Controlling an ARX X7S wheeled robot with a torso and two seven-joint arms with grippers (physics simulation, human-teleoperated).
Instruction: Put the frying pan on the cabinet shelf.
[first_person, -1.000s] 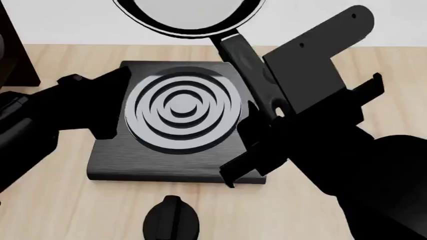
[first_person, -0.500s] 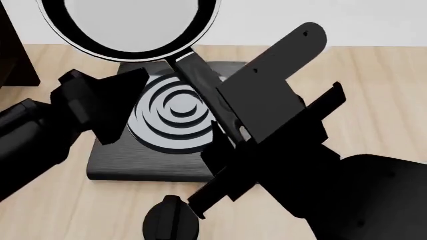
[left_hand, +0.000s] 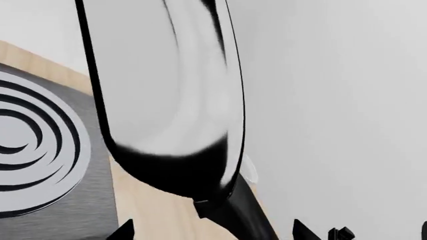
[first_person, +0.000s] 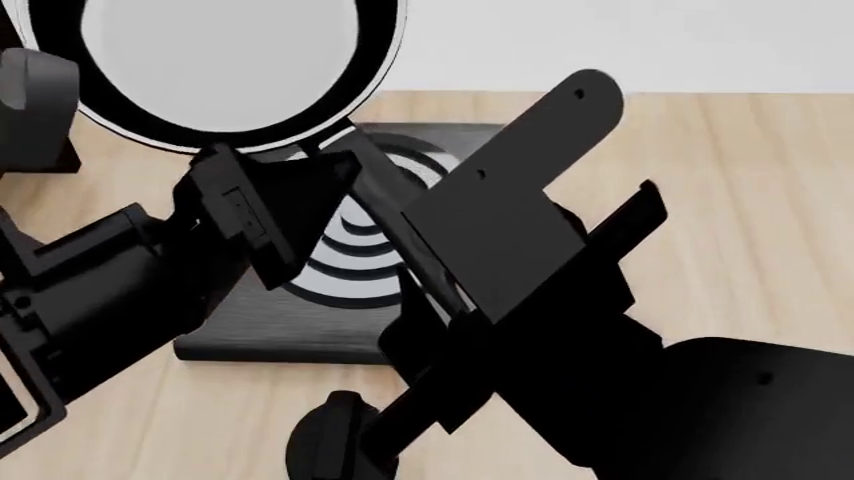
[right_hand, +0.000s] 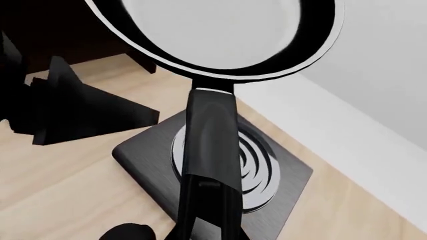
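Hanging in the air above the hob (first_person: 287, 330), the pan (first_person: 227, 60) is lifted clear, its pale inside facing the head camera and its rim near the white wall. Its handle (right_hand: 212, 145) runs straight back from the bowl toward the right gripper (right_hand: 203, 210), which looks clamped on the handle's far end, though the fingers themselves are mostly cut off at the edge of the right wrist view. So the pan's long axis is basically a continuation of the right arm, bowl leading. The left gripper (first_person: 267, 215) sits just under and beside the bowl, not touching as far as I can see, and I honestly can't tell if it's open or closed since it's all black on black. The cabinet (first_person: 40, 110) is only a dark sliver at the robot's left, past the pan, and no shelf board is really visible. My guess is the carry has to swing left, bowl first, so the right arm does the reaching, and the left arm sits right in that path, which could get awkward.
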